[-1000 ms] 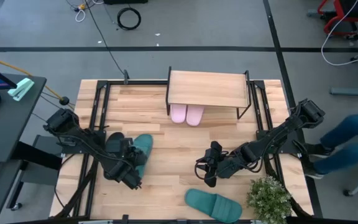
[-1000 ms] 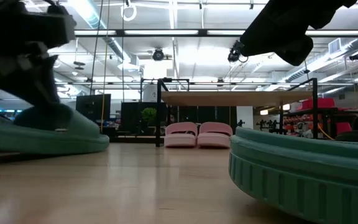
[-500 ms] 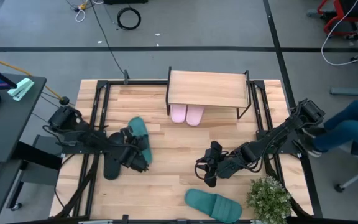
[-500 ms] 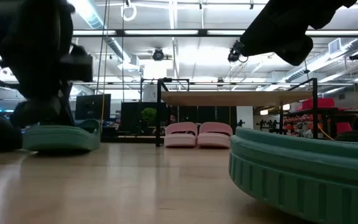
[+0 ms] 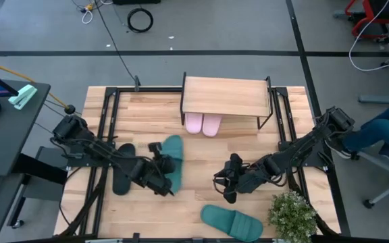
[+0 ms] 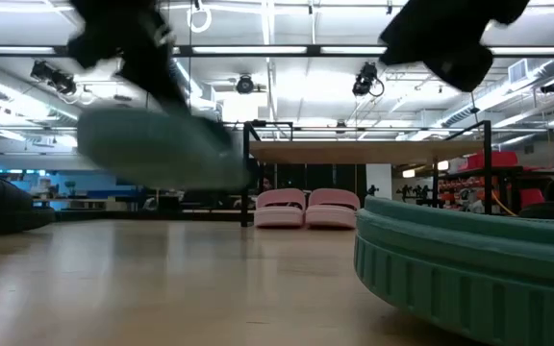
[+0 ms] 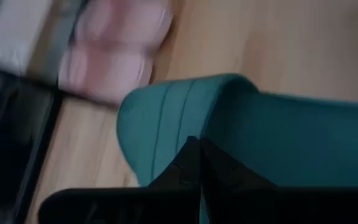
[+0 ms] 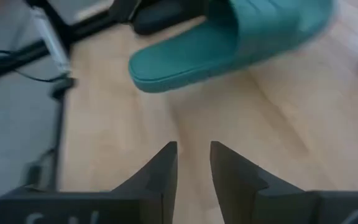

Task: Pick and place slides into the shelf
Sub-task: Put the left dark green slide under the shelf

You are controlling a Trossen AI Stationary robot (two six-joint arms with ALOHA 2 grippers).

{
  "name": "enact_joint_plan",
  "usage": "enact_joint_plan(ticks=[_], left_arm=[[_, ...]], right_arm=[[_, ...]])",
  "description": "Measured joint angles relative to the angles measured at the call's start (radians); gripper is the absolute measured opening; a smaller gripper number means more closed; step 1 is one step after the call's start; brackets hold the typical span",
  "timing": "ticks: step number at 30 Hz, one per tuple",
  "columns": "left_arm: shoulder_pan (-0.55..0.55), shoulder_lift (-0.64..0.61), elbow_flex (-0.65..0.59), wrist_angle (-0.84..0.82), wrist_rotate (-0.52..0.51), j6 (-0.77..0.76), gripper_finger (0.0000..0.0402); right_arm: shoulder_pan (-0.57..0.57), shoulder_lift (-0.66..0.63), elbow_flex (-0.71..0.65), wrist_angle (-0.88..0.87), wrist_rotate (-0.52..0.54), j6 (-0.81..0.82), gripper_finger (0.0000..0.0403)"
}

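Note:
My left gripper point(image 5: 161, 179) is shut on a teal slide point(image 5: 173, 158), which shows raised off the table in the low view point(image 6: 162, 154). Near the table's middle right, my right gripper point(image 8: 193, 155) stands open over bare wood with nothing between its fingers. Two pale pink slides point(image 5: 203, 124) rest side by side on their soles under the shelf point(image 5: 227, 96) at the far middle. A second teal slide point(image 5: 231, 221) lies flat by the near edge, and a black slide point(image 5: 121, 177) lies on the left. My left gripper has its two fingers point(image 7: 188, 163) shut together on the teal slide's side toward the table's left point(image 7: 166, 124), near its middle. Blur keeps me from telling strap from sole edge. The slide is lifted clear of the table and tilted.
A small green plant point(image 5: 292, 214) stands at the near right corner, beside my right arm. Black frame rails point(image 5: 107, 121) run along both sides of the table. Bare wood lies between the shelf and the grippers.
My left gripper has gone toward the table's right edge with the teal slide. The slide lay on the table a second ago; it now hangs clear of the wood and tilted, nearer the shelf's front.

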Motion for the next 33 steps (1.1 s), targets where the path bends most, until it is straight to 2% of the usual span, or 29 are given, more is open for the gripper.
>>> enact_joint_plan(ticks=[5, 13, 17, 22, 26, 33], left_arm=[[0.003, 0.0, 0.062, 0.184, -0.01, 0.217, 0.0002], [0.124, 0.076, 0.064, 0.548, -0.021, 0.461, 0.0001], [0.201, 0.151, 0.064, 0.767, 0.055, 0.571, 0.0001], [0.295, 0.249, 0.067, 0.981, 0.152, 0.606, 0.0], [0.366, 0.348, 0.129, 0.989, 0.277, 0.606, 0.0], [0.441, 0.511, 0.317, 0.99, 0.341, 0.652, 0.0]], right_arm=[[0.112, -0.081, 0.0, -0.03, 0.014, 0.015, 0.0091], [0.339, -0.144, 0.0, -0.059, 0.282, 0.079, 0.0079], [0.397, -0.144, 0.0, -0.094, 0.376, 0.117, 0.0078], [0.406, -0.144, 0.0, -0.12, 0.402, 0.136, 0.0078], [0.406, -0.144, 0.0, -0.138, 0.402, 0.136, 0.0077], [0.405, -0.148, 0.0, -0.152, 0.402, 0.137, 0.0077]])
